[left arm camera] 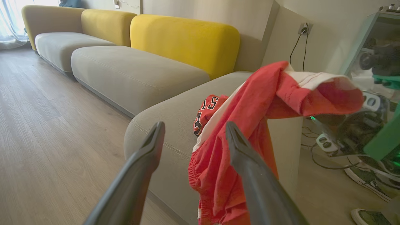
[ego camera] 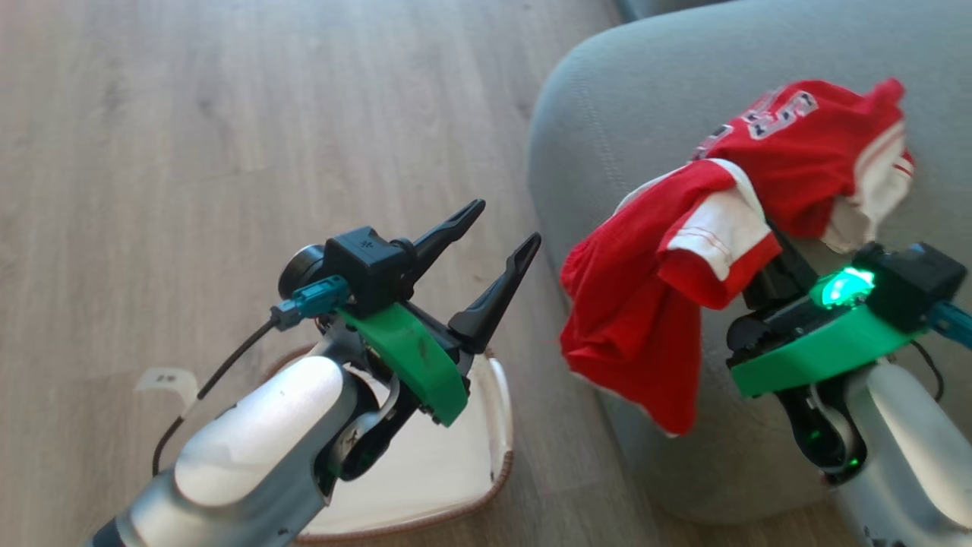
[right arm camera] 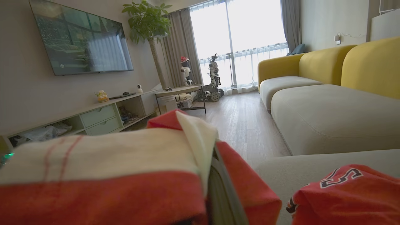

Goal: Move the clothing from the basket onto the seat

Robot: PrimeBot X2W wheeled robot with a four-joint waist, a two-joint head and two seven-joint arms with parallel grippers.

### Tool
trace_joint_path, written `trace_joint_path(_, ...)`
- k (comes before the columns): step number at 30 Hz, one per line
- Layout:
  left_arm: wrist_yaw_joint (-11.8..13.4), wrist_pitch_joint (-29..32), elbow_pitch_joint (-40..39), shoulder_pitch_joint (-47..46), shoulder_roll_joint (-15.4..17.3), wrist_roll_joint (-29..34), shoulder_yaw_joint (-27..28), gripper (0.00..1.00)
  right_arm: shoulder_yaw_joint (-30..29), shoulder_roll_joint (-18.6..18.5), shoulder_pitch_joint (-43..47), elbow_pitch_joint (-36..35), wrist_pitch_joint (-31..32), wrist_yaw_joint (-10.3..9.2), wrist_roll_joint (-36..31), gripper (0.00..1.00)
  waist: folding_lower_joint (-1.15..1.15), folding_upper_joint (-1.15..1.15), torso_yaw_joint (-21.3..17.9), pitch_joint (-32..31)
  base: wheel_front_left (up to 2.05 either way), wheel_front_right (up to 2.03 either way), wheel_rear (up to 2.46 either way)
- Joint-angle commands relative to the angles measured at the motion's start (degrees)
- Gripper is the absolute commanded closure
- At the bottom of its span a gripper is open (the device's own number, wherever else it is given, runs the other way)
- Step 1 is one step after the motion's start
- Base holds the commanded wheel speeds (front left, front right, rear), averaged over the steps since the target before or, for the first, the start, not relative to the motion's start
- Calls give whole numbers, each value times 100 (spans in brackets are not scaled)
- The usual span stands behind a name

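**Shorts hang off the seat's near edge**

The seat [ego camera: 607,114] carries the jersey [ego camera: 805,159] at far right. The basket [ego camera: 505,456] is on the floor at left, under the left gripper [ego camera: 505,228], whose fingers are spread and empty. The right gripper [ego camera: 782,270] pinches the shorts [ego camera: 638,304], which look light, limp and likely to slide, so bunched fabric should hold best.

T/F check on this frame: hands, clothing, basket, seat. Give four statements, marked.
1. The left hand is open and empty. True.
2. The numbered jersey sits in the basket. False: it lies on the seat.
3. A red garment hangs from the right hand at the seat's edge. True.
4. The left hand is over the seat. False: it is over the basket, beside the seat.
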Motion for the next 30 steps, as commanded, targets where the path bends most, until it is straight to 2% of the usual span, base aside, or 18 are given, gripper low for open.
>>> trace_joint_path(1,-28,-50,-142,-234,160,67,234,0,-64,-71,24,-341,-47,41,-62,100,0,0,-239,50,0,0,0)
trace_joint_path(11,-77,-144,-152,-304,178,166,176,0,-301,50,274,-787,-37,41,-151,100,0,0,-780,185,0,0,0)
trace_joint_path(21,54,-208,-275,-211,165,303,54,0,-507,133,404,-1136,16,41,-252,100,0,0,-1249,293,0,0,0)
trace_joint_path(30,59,-195,-291,-246,152,318,4,0,-632,132,423,-1333,47,41,-286,100,0,0,-1349,380,0,0,0)
